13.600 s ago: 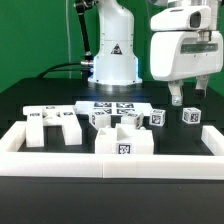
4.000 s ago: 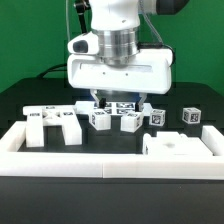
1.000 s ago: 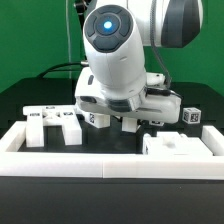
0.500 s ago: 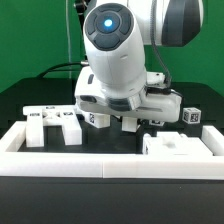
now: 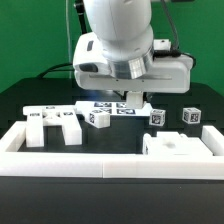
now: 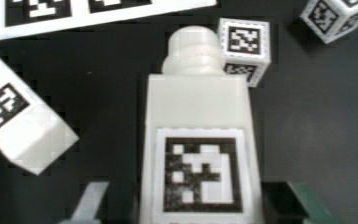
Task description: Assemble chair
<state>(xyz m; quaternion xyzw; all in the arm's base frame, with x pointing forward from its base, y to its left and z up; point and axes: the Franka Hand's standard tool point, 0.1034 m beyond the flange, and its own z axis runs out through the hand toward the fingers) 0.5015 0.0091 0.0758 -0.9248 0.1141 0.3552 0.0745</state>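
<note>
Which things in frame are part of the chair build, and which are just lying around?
Job: leg post held in claw; seat slab; notched white pieces; small tagged blocks.
Not job: marker board; border rail.

Two tagged white leg posts (image 5: 98, 118), one seat slab (image 5: 180, 146), one bracket-shaped back piece (image 5: 52, 124), one marker board (image 5: 118, 110).

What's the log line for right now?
end effector: shut on leg post | seat slab: on table, apart from post | leg post: not yet attached
</note>
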